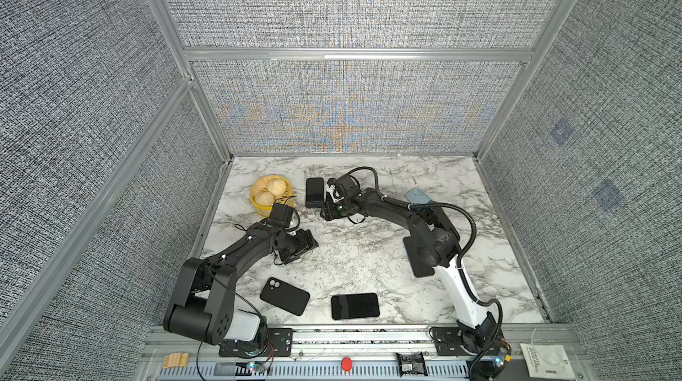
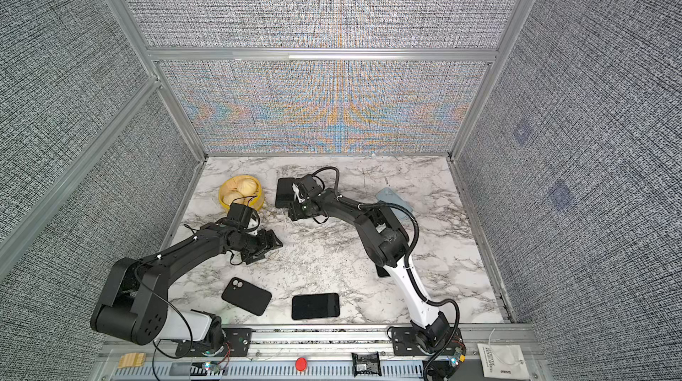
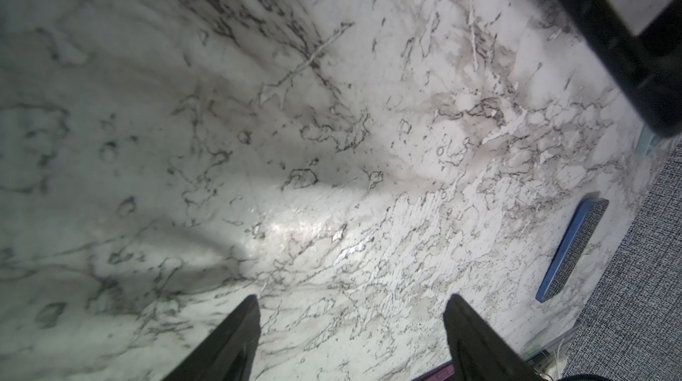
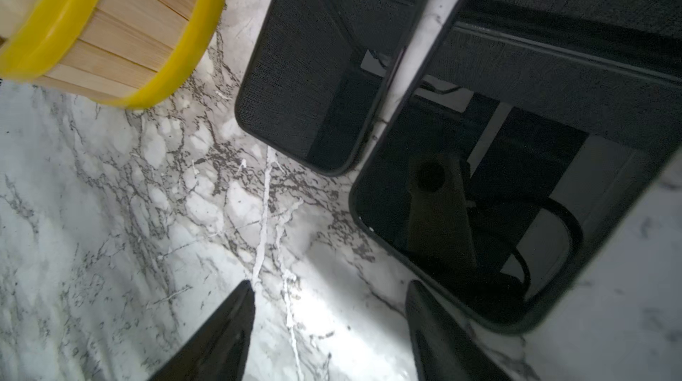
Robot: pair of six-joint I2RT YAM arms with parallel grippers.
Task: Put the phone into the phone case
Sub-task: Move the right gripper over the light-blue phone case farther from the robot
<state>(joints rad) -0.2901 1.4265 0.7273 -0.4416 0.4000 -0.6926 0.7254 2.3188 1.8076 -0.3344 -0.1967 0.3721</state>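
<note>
Nothing is cased yet: both my claws are spread and empty over the white, grey-veined marble tabletop (image 1: 369, 250).

My right gripper (image 4: 328, 287) hovers with its fingers apart, pinching nothing, just beside two glossy black rectangular slabs (image 4: 302, 76) (image 4: 479, 194) lying flat side by side near the round yellow-rimmed bamboo steamer (image 4: 110, 28). I can't tell phone from case there. My left gripper (image 3: 350, 298) is equally spread above bare marble. At the near edge a matte black case-like piece with twin camera holes (image 1: 284, 296) and a black glass-fronted phone (image 1: 355, 306) lie apart. I judge the task barely begun: picking, aligning and pressing in all remain.
</note>
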